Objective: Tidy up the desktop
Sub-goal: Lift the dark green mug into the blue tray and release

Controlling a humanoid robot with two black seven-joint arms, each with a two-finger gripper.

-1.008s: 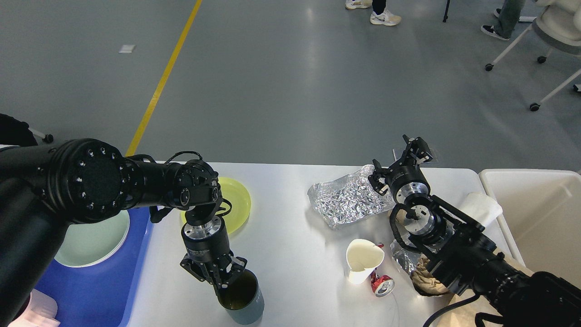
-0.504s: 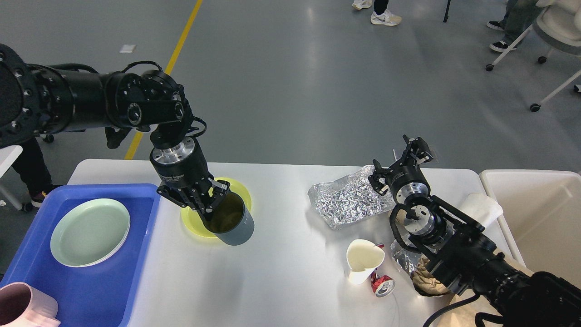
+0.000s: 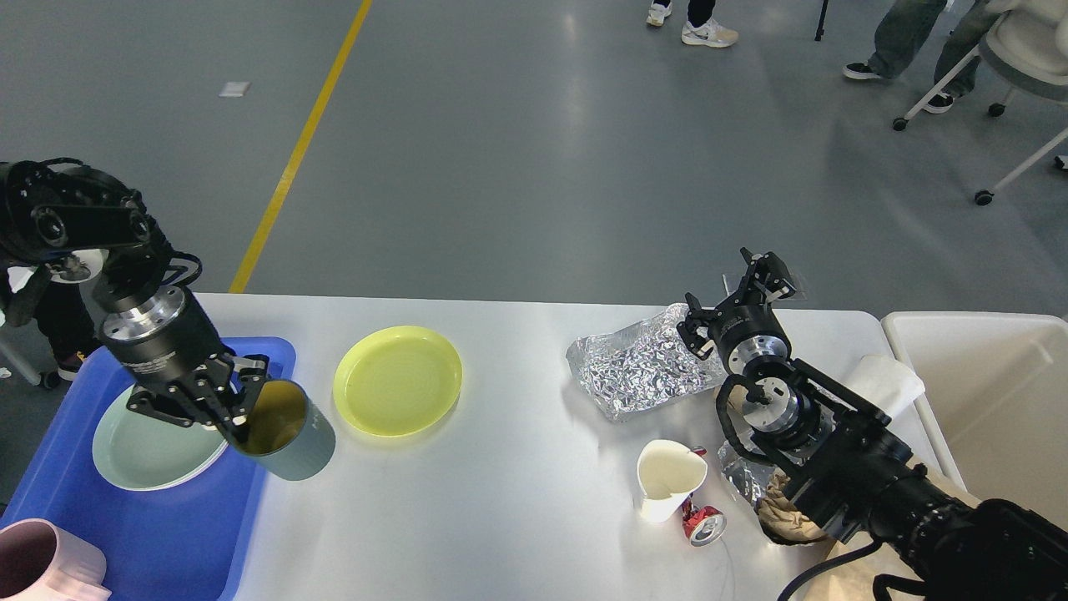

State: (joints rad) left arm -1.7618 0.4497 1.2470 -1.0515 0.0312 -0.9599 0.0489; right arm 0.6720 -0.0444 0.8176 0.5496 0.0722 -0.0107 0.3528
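Halfway-ish on the desktop (image 3: 517, 501): left gripper (image 3: 238, 413) pinching a grey cup (image 3: 288, 434) over the blue tray's (image 3: 167, 534) edge. Yellow plate (image 3: 397, 380), foil (image 3: 638, 367), paper cup (image 3: 666, 477), crushed can (image 3: 702, 522) left. Right gripper (image 3: 738, 296) looks spread, empty, I think.

Glossy desktop (image 3: 534, 492), crinkled shiny foil (image 3: 638, 367)

bare desktop (image 3: 517, 501) centre, foil (image 3: 638, 367) and cup (image 3: 666, 477) rightward
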